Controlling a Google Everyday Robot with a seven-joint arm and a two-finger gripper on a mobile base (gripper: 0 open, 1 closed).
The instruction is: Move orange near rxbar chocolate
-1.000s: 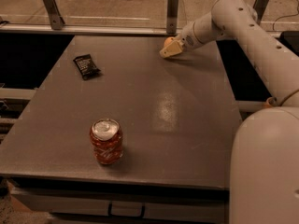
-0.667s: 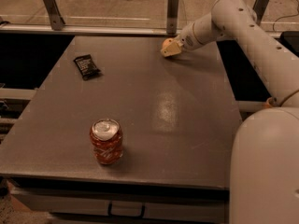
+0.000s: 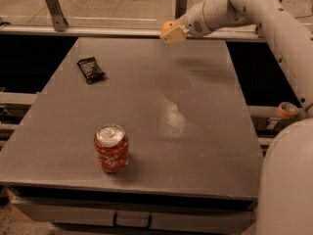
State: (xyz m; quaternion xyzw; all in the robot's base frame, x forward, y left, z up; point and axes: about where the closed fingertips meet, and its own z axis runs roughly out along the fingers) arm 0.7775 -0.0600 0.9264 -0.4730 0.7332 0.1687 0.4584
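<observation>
Since a second ago the orange [image 3: 167, 26] has gone up and a little to the left, carried off the desk [image 3: 195, 111]. It now hangs in the air over the desk's far edge. The tool [image 3: 172, 33] pinches it between its pale fingers, and only the fruit's upper left side shows. The white arm [image 3: 254, 4] reaches in from the upper right. The rxbar chocolate [image 3: 91, 69] lies flat at the far left of the desk, well apart from the orange. A red patterned drink can [image 3: 111, 148] stands upright near the front edge.
</observation>
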